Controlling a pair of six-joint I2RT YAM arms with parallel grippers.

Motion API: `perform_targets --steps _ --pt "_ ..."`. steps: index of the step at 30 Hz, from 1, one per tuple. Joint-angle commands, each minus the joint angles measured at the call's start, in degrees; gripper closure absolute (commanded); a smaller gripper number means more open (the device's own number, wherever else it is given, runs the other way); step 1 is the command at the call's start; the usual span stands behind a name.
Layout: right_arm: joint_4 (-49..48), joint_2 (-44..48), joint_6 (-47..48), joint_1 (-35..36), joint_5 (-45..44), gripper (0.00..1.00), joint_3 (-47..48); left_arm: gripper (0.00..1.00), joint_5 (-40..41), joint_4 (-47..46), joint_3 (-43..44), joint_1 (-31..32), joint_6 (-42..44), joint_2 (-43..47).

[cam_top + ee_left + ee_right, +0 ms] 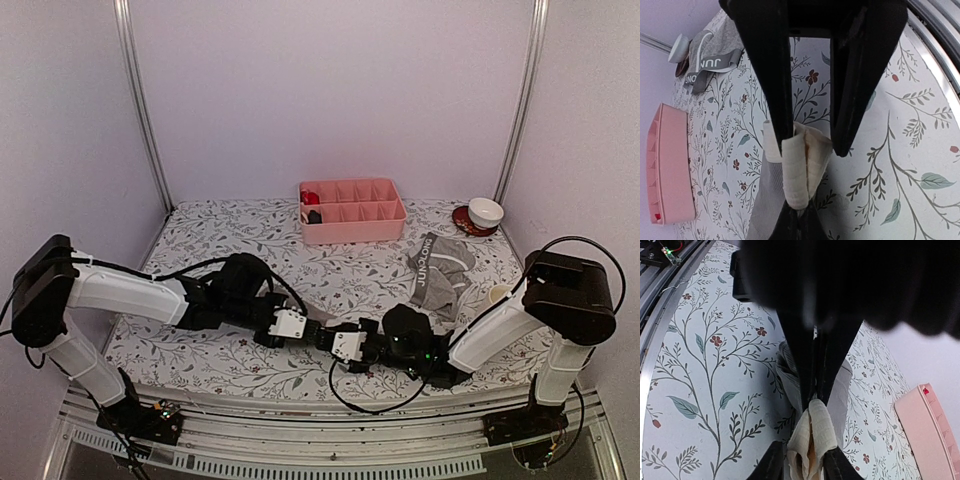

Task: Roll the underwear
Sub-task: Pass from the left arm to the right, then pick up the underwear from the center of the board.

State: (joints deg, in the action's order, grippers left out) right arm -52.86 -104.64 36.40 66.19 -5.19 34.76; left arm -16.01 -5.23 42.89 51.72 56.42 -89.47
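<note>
L claw [812,147] & R claw [813,399], tip-to-tip, both pinch the small grey cloth [765,200] by the pale band [795,175], which runs lengthwise btwn them.

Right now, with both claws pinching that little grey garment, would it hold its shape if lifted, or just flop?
Probably flop: the grey garment crumples into soft folds where the left gripper and right gripper pinch it. It looks light, being thin ribbed cloth. Dropped, it would likely slump in place, not roll or break.
</note>
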Motion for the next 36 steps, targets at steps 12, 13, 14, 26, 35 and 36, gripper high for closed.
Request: perform_targets --steps 12,13,14,26,35,36 --pt "5.1 2.0 -7.5 -1.0 -4.7 0.98 4.8 0.04 1.2 -4.0 -5.8 -0.4 -3.3 7.7" --pt "5.3 2.4 -8.1 -1.2 -5.2 0.98 4.8 0.02 2.0 -4.9 -7.5 -0.5 -3.5 8.8" --pt "5.5 2.9 -8.6 -1.4 -5.5 0.98 4.8 0.02 2.6 -5.6 -9.0 -0.6 -3.6 9.8" --pt "6.7 4.7 -10.9 -2.1 -6.7 0.98 4.6 0.02 13.1 -19.4 -17.7 -0.9 -4.9 3.8" --pt "7.0 5.4 -10.9 -2.3 -5.7 0.98 4.2 0.09 19.8 -29.9 -17.0 -3.2 -6.3 -1.6" --pt "7.1 5.5 -10.9 -2.3 -5.8 0.98 4.1 0.15 19.4 -29.8 -17.0 -3.6 -6.4 -1.3"
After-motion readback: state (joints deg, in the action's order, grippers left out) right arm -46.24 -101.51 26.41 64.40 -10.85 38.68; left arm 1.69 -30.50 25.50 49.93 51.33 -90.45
